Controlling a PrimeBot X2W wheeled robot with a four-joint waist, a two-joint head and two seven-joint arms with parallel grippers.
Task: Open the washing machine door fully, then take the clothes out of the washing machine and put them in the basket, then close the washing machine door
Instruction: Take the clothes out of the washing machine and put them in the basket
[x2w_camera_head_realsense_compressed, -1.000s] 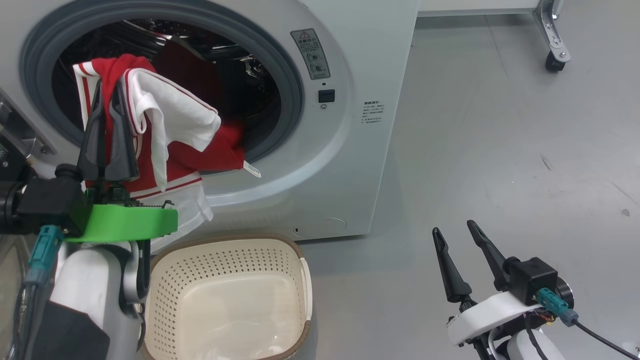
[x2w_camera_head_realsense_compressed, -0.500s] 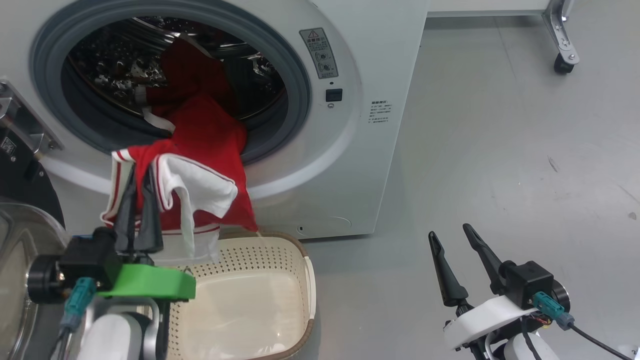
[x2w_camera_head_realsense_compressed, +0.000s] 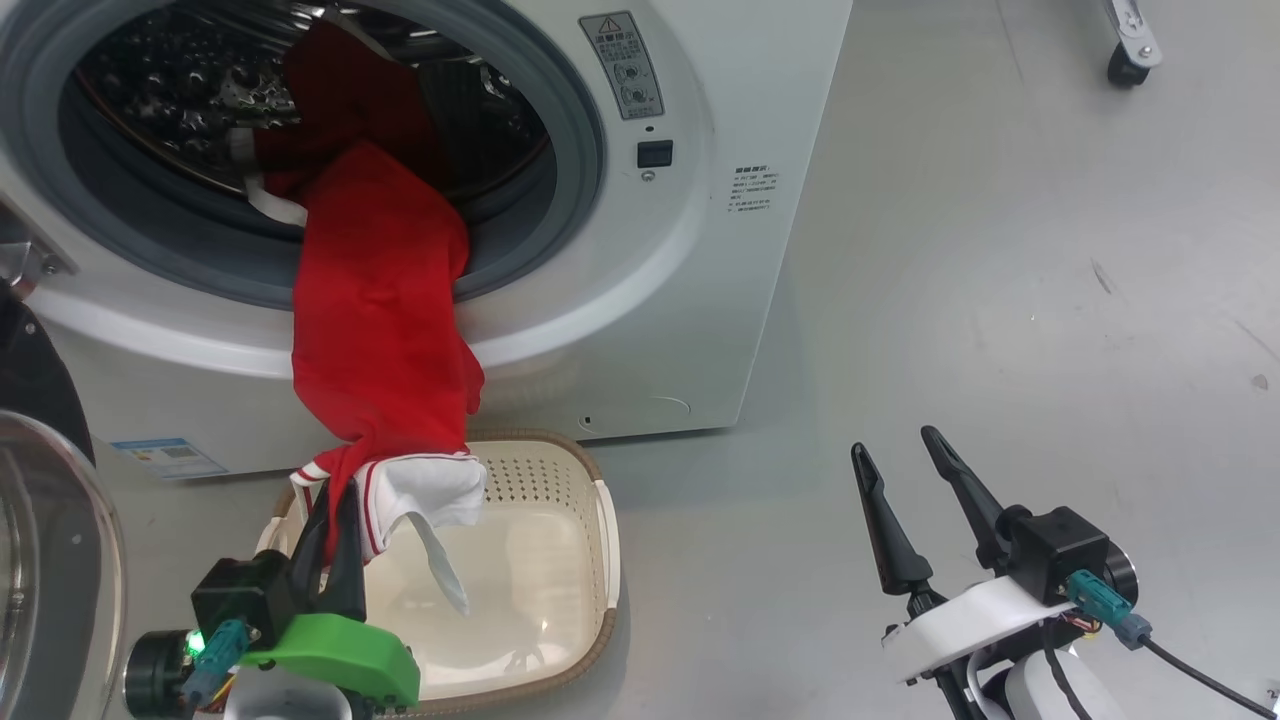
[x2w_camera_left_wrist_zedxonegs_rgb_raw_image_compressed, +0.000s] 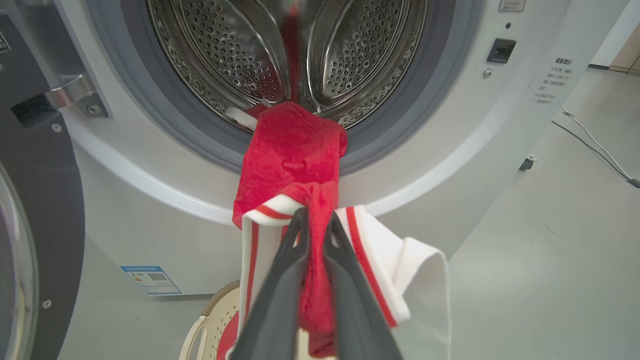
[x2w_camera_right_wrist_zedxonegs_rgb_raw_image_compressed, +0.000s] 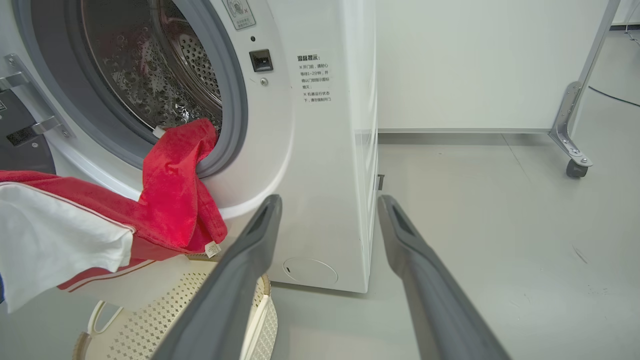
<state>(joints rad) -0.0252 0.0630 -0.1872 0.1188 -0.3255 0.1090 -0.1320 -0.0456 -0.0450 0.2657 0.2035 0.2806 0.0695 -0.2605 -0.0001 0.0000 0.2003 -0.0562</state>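
Observation:
The washing machine (x2w_camera_head_realsense_compressed: 690, 260) stands open, and its door (x2w_camera_head_realsense_compressed: 45, 560) hangs swung out at the lower left, glass bowl showing. Red clothes (x2w_camera_head_realsense_compressed: 375, 300) stretch from the drum over the gasket down to the cream basket (x2w_camera_head_realsense_compressed: 600, 560) on the floor in front. My left gripper (x2w_camera_head_realsense_compressed: 335, 500) is shut on the red and white-striped end of the clothes, just above the basket's far left corner. In the left wrist view the left gripper (x2w_camera_left_wrist_zedxonegs_rgb_raw_image_compressed: 316, 216) pinches red fabric (x2w_camera_left_wrist_zedxonegs_rgb_raw_image_compressed: 290, 150) between white trim. My right gripper (x2w_camera_head_realsense_compressed: 892, 441) stands open over bare floor, right of the basket, holding nothing.
A metal frame leg with a caster (x2w_camera_head_realsense_compressed: 1125, 65) stands at the far right. A thin cable (x2w_camera_left_wrist_zedxonegs_rgb_raw_image_compressed: 595, 145) lies on the floor beyond the machine. Grey floor (x2w_camera_head_realsense_compressed: 1000, 300) stretches right of the machine and around the right arm.
My left gripper has come down from the drum opening to just above the basket, drawing the red garment out in a long strip. The head camera has shifted. The right gripper stays put.

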